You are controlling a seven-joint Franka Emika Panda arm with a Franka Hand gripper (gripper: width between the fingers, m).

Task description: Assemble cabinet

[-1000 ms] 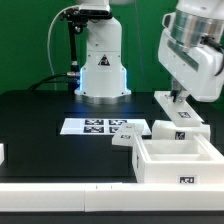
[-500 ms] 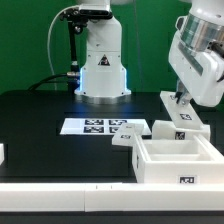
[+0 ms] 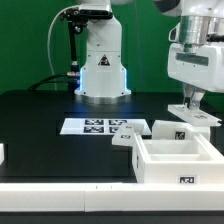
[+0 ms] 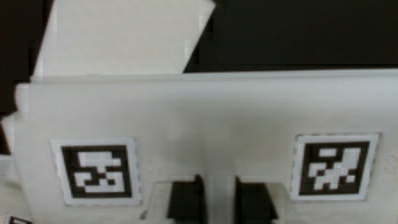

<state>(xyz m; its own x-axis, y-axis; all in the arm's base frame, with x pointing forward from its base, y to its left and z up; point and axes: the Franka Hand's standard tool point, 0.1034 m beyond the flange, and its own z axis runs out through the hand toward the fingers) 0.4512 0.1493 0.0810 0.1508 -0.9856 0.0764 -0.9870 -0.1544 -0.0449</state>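
Observation:
The cabinet lies in loose white tagged parts at the exterior view's right. A thin white panel (image 3: 205, 116) hangs in the air behind the open box (image 3: 160, 170), and my gripper (image 3: 190, 104) stands upright over it, shut on a raised ridge between its two tags. In the wrist view the panel's face (image 4: 196, 110) fills the frame with two square tags. The dark fingers (image 4: 180, 200) sit close together, and my gripper (image 4: 214, 200) has only a narrow pale strip of panel between them. A tagged block (image 3: 178, 133) leans between panel and box. A small block (image 3: 128, 137) lies beside the box.
The marker board (image 3: 98, 127) lies flat on the black table ahead of the robot's white base (image 3: 100, 65). Another white piece (image 3: 2, 153) shows at the exterior view's left edge. A white ledge runs along the table's front.
My wrist has swung from a lean to upright, shifting slightly toward the exterior view's right. The panel under it has turned from a slanted pose to a wider and flatter one. The jaws stayed shut.

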